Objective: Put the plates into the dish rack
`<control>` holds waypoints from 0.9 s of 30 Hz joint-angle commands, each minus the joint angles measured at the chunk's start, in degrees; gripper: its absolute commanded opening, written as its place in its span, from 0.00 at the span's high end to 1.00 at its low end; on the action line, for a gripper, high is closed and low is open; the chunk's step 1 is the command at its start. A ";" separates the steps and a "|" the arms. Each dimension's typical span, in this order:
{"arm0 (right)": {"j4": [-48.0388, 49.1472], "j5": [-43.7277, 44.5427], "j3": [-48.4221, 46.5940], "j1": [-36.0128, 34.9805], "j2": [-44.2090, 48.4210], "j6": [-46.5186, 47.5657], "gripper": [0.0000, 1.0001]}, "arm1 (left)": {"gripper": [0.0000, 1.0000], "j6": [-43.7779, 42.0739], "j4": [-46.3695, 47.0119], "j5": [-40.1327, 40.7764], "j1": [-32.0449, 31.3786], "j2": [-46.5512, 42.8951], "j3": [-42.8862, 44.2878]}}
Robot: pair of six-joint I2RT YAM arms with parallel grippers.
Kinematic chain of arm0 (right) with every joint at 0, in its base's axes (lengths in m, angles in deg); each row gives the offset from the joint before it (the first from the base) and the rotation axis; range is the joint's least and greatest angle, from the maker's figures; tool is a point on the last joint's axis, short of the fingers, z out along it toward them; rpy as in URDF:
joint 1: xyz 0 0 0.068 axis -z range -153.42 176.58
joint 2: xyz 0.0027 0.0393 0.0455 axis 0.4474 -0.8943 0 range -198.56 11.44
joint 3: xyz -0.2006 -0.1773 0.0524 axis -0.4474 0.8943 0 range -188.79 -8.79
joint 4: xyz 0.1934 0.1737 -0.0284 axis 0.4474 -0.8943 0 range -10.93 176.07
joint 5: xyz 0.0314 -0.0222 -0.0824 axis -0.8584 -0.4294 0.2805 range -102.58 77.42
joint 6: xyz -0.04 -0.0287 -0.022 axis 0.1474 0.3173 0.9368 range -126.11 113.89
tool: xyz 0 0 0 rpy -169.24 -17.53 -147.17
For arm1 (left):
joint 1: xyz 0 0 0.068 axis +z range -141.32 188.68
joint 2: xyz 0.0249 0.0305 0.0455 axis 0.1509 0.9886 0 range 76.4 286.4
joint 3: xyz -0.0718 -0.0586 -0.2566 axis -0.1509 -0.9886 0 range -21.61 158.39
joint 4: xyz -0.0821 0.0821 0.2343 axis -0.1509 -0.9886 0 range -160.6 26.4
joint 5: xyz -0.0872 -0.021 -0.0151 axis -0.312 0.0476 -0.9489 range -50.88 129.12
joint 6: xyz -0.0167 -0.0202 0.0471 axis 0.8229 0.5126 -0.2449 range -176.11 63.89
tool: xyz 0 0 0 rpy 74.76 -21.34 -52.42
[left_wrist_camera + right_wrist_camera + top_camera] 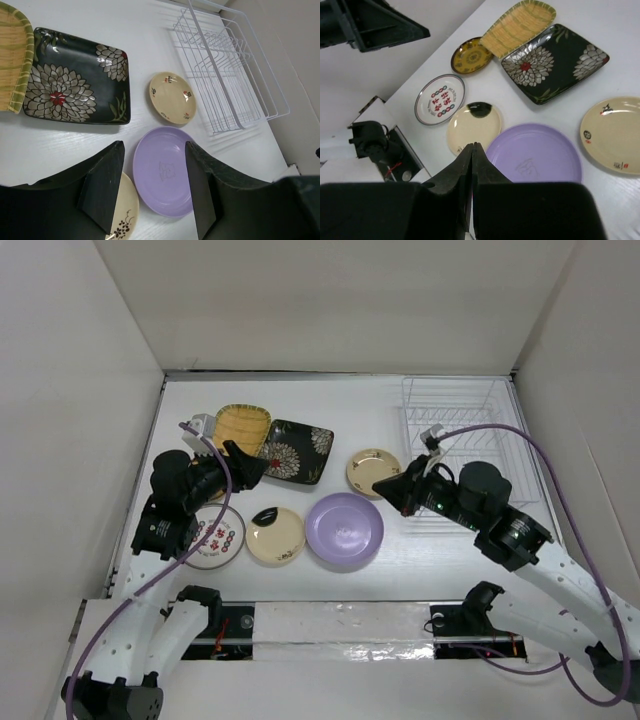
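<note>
Noting left jaws half open, lavender plate [167, 170] framed between them. Right jaws shut, empty; dish rack [455, 435] bare at two o'clock.

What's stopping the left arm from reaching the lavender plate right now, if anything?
Likely nothing, so yes: the open left gripper points toward the lavender plate, which lies flat with nothing on it.

The white table [350, 410] carries 7 plates [535, 155] and the wire dish rack [455, 430] at its far-right corner.
</note>
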 commanded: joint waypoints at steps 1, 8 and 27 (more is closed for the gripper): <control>-2.90 2.83 2.59 -2.36 2.62 -3.25 1.00 | 0.52 0.52 4.00 -1.91 -0.07 -0.77 -0.41; -7.65 16.00 8.31 -8.07 3.07 -13.70 1.00 | 0.71 -1.86 2.60 -4.19 -0.07 -7.54 -4.44; -14.61 42.82 20.44 -23.90 -10.99 -60.65 0.45 | 0.58 -1.95 2.95 -1.04 -6.22 -14.05 -10.69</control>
